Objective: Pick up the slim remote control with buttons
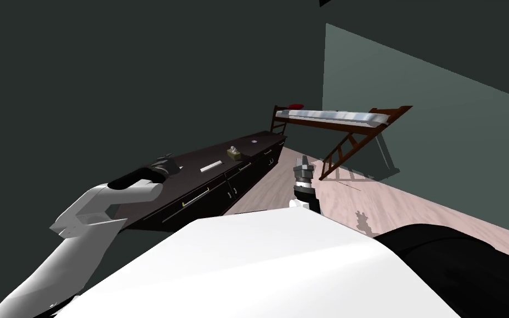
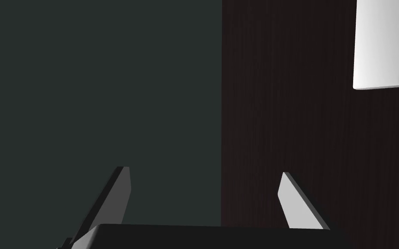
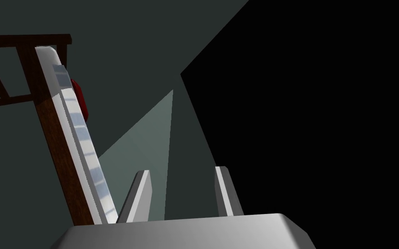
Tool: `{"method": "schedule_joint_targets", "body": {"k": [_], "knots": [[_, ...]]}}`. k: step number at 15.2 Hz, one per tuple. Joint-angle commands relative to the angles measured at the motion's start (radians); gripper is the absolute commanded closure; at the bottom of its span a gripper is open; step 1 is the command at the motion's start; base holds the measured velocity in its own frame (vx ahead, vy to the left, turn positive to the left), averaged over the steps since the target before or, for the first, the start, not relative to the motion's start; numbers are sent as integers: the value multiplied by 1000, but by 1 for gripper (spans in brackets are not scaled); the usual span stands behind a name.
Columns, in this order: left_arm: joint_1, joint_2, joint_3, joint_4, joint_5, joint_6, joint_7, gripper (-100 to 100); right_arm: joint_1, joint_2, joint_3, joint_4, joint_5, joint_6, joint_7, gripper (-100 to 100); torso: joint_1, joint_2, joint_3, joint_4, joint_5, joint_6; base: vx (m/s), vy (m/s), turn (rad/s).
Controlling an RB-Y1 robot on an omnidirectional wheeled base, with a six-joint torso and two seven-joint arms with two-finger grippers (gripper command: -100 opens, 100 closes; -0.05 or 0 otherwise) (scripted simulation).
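The slim white remote (image 1: 211, 166) lies flat on the dark wooden top of a long low cabinet (image 1: 192, 174) that runs along the wall. My left gripper (image 1: 165, 161) hovers over the cabinet's near end, short of the remote. In the left wrist view its fingers (image 2: 204, 170) stand wide open with nothing between them, astride the line where the dark top meets the wall. One end of the remote (image 2: 382, 43) lies beyond them and off to the side of the finger over the wood. My right gripper (image 1: 303, 161) hangs over the floor, its fingers (image 3: 182, 169) apart and empty.
A tan tissue box (image 1: 233, 153) and a small round object (image 1: 254, 141) sit further along the cabinet top past the remote. A raised wooden bed (image 1: 339, 117) with a ladder stands at the far end of the room. Pale wood floor (image 1: 413, 215) stretches to my right.
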Motion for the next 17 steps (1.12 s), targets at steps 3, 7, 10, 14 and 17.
{"method": "schedule_joint_targets", "body": {"k": [3,7,10,14,17], "knots": [[-16,30,11,28,33,88,19,-100,0,0,0,0,0,0,0,0,0,0,0,0,0,1,22,-14,-93],[-32,54,18,60,65,160,33,-100,0,0,0,0,0,0,0,0,0,-1,-1,0,0,0,29,-13,-82],[-48,77,23,93,97,231,45,-100,0,0,0,0,0,0,0,0,0,-1,-1,0,0,1,30,-12,-110],[-63,97,28,128,131,304,55,-100,0,0,0,0,0,0,0,0,0,-1,-1,0,0,1,29,-10,-88],[-77,115,31,164,166,355,63,-100,0,0,0,0,0,0,0,0,0,-1,-1,0,0,1,37,-7,-84]]}}
